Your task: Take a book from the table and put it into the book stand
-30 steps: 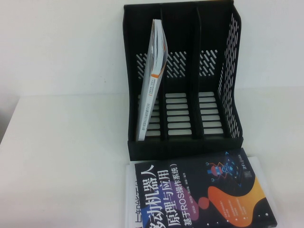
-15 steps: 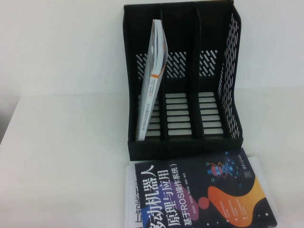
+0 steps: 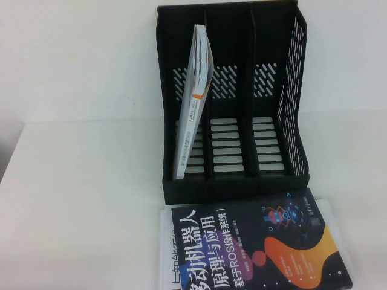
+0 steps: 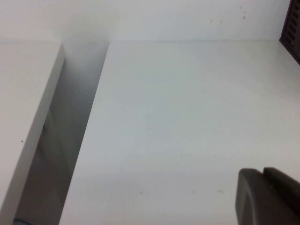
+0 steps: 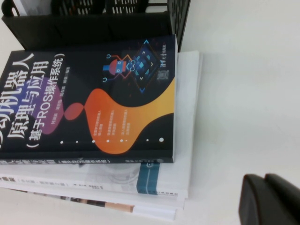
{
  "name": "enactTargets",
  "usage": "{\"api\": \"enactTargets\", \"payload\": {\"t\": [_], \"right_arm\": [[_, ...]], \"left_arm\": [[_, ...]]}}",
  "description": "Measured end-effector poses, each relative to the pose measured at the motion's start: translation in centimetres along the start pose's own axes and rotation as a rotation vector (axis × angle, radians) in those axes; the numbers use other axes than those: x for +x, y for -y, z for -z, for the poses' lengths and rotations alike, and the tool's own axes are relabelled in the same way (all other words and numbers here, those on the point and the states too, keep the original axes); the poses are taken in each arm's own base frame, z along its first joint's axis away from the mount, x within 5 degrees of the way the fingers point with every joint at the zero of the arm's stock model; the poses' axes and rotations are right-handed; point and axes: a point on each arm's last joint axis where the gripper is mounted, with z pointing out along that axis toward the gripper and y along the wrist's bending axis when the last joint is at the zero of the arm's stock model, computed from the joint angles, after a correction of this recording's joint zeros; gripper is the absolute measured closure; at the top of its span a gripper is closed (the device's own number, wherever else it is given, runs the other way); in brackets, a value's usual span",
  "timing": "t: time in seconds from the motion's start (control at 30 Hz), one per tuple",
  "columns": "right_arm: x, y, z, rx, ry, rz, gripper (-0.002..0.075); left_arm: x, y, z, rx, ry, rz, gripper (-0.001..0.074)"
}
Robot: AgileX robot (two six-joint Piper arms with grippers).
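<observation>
Books (image 3: 254, 244) sit stacked against the stand (image 3: 233, 96) for you—left end effector (image 4: 267, 197) over bare surface (image 4: 164, 117), right end effector (image 5: 269, 199) beside the stack, both shut and empty.

White table (image 3: 78, 199) — white wall (image 3: 78, 54)

left gripper (image 4: 269, 197): one dark grey-black, matte, blocky part with rounded edges, a thin seam splitting it into two slabs | right gripper (image 5: 272, 199): same black matte moulded part, rounded corner, one seam | no cables, screws or markings visible
</observation>
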Motion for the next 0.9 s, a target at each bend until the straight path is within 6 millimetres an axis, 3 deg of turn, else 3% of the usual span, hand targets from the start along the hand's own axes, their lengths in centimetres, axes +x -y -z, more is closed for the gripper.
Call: {"api": "enactTargets", "payload": {"t": [0.53,0.67,0.9], "right_arm": [[-0.1,0.1,0.0,0.005,0.014,0.005,0.0727],[-0.5,0.8,0.5,0.079,0.132,0.082,0.0727],[-0.9,1.2,3.3,0.196,0.43,0.149,0.0727]], "left_arm": [[0.0,0.0,0.0,-0.001,-0.003,0.0,0.0737],[0.0,0.0,0.0,-0.001,-0.004,0.0,0.0737],[0.0,0.0,0.0,-0.001,-0.004,0.0,0.0737]]}}
